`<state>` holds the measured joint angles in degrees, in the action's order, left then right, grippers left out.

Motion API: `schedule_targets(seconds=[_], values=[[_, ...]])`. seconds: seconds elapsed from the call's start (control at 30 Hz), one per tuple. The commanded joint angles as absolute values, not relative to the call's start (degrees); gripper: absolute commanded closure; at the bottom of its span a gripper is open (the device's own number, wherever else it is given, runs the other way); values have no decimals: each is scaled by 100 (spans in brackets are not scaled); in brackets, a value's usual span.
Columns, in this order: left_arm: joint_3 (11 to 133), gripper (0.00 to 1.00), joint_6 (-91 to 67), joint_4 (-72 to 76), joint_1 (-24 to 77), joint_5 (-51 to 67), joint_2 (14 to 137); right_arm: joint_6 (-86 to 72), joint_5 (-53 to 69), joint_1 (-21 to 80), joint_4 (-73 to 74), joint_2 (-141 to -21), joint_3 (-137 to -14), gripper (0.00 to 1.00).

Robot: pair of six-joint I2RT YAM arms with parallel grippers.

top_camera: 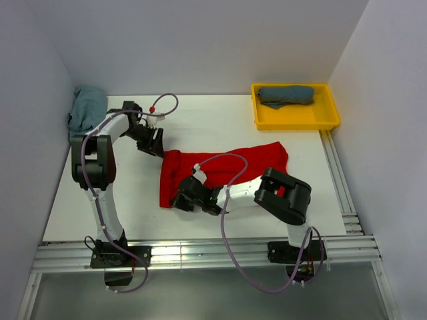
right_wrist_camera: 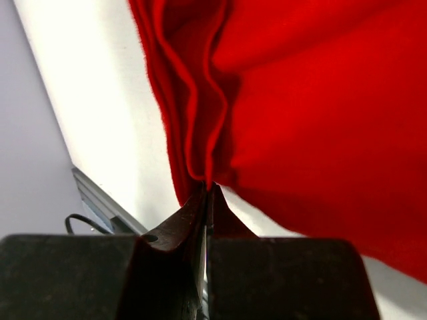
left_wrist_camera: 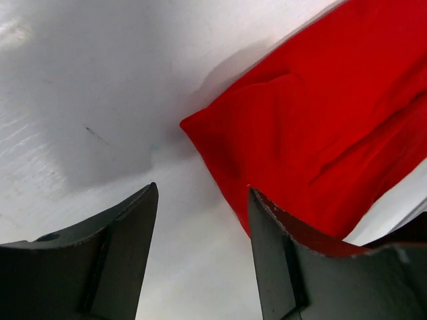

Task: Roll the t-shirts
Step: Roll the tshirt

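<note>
A bright red t-shirt (top_camera: 227, 167) lies folded into a long band across the middle of the white table. My right gripper (top_camera: 179, 200) is at the shirt's near-left corner, shut on a pinched fold of the red cloth (right_wrist_camera: 313, 100); the right gripper (right_wrist_camera: 208, 187) shows its jaws pressed together with fabric bunched at the tips. My left gripper (top_camera: 152, 143) hovers open just beyond the shirt's far-left corner. In the left wrist view the red t-shirt (left_wrist_camera: 320, 133) shows its corner ahead of the left gripper (left_wrist_camera: 200, 190), with only bare table between the fingers.
A slate blue-grey t-shirt (top_camera: 285, 95) lies rolled in a yellow tray (top_camera: 293, 124) at the back right. A pale teal t-shirt (top_camera: 87, 110) is heaped in the back left corner. Metal rails (top_camera: 200, 253) run along the near and right table edges. White walls enclose three sides.
</note>
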<state>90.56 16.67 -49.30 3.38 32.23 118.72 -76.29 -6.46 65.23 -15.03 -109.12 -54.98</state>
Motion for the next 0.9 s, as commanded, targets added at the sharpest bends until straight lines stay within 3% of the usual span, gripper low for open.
schedule_targets(seconds=[0.0,0.43,0.63,0.87], values=[[9299,38,1986,-5124,264,3919,12067,-7699,-817,6469,-1468,-10547,-5440,99],[9440,44,1459,-4799,281,4070,12393,-7884,-1099,6460,-775,-10301,-5423,90],[9448,51,1196,-4659,352,3911,12401,-7814,-993,6469,-660,-10441,-5563,70],[9448,54,959,-4562,457,3700,12349,-7621,-1467,6539,191,-10161,-5905,58]])
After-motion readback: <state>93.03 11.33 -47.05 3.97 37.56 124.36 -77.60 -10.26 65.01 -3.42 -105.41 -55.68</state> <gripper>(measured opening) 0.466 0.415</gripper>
